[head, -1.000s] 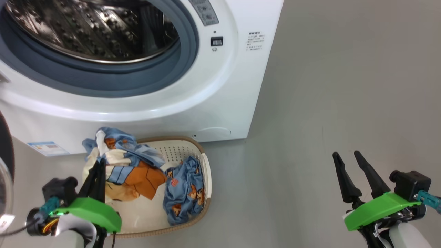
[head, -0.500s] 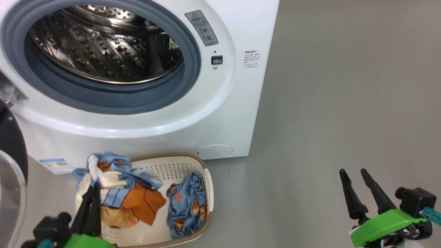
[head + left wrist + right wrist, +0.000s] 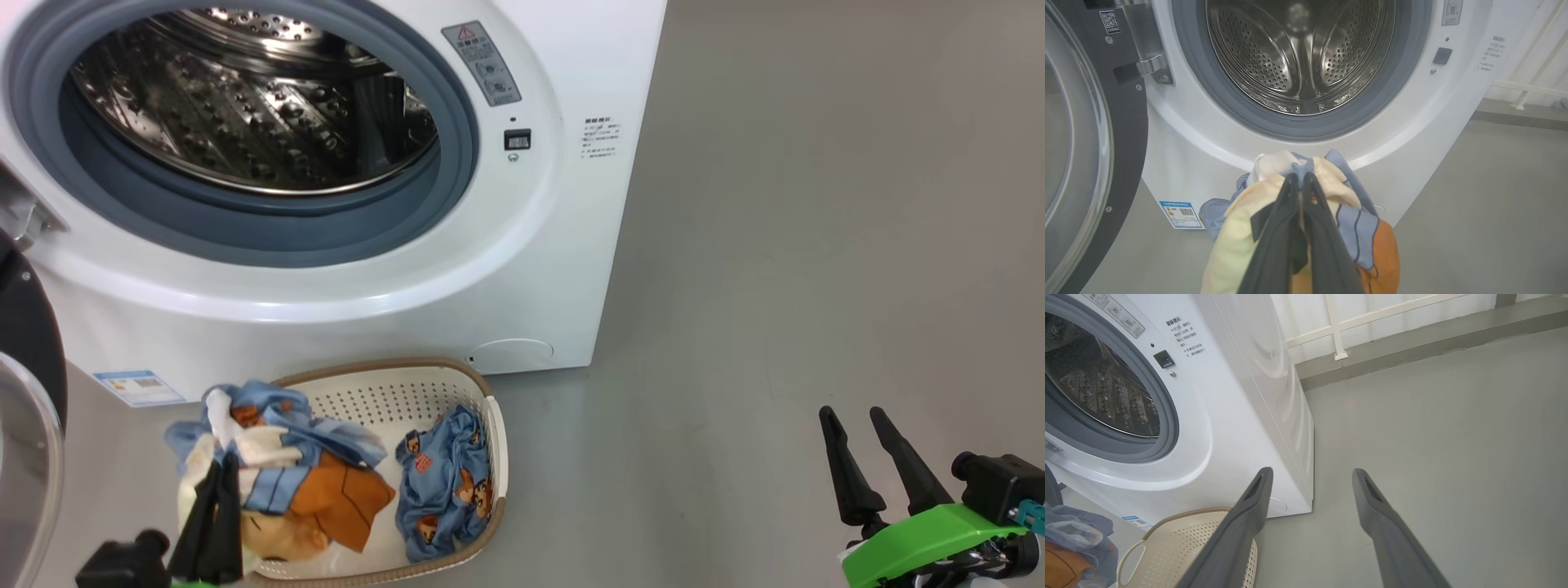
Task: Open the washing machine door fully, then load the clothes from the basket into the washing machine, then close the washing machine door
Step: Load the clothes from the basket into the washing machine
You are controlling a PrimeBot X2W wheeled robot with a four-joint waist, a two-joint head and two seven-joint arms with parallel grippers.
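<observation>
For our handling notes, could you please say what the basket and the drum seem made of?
The basket: probably matte cream plastic, judging by its moulded, perforated walls. The drum: apparently polished steel, mirror-bright with punched holes.

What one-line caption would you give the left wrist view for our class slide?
Left hand, shut on clothes, faces the drum of the washer, its door open alongside.
</observation>
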